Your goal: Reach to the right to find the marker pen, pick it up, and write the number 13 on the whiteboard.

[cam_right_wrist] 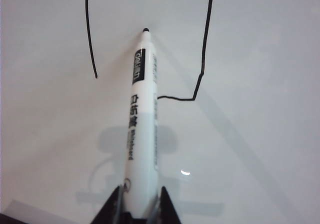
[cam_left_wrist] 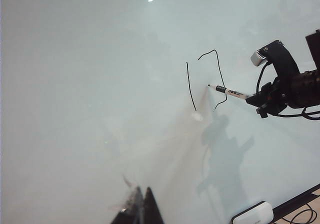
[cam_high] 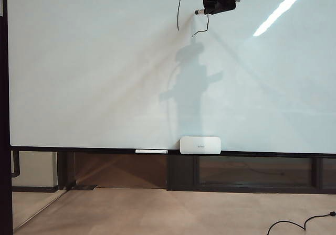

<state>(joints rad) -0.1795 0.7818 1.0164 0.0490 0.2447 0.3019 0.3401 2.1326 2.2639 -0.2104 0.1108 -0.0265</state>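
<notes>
the right gripper (cam_high: pixel 210 10) is being seen at the top of the exterior view, right of centre, up against the whiteboard (cam_high: pixel 94 77). the marker pen (cam_right_wrist: pixel 141 129) is being held between its two dark fingers (cam_right_wrist: pixel 107 211), which are standing only narrowly apart and are being pressed to the barrel's rear end. the white barrel is being pointed away from the wrist camera toward the board, black tip (cam_right_wrist: pixel 145 30) forward; whether the tip is touching the glossy surface cannot be told.

the number 13 (cam_left_wrist: pixel 205 81) is being shown only in part. a long, nearly straight stroke is being seen for the 1 (cam_right_wrist: pixel 90 31). beside it, the top half of the 3 (cam_right_wrist: pixel 200 59) is being drawn: a short peak, a long down stroke, then a small kink back toward the 1. the pen tip is lying between the two digits.

the left gripper (cam_left_wrist: pixel 140 209) is being seen as dark fingertips at the edge of its own wrist view, aimed at the board, well apart from the writing. its tips are lying close together with nothing between them.

on the board's dark lower edge, a white rounded box (cam_high: pixel 200 145) is resting, with a thin white stick (cam_high: pixel 151 151) lying just beside it.

a black cable (cam_high: pixel 299 224) is trailing on the floor.
</notes>
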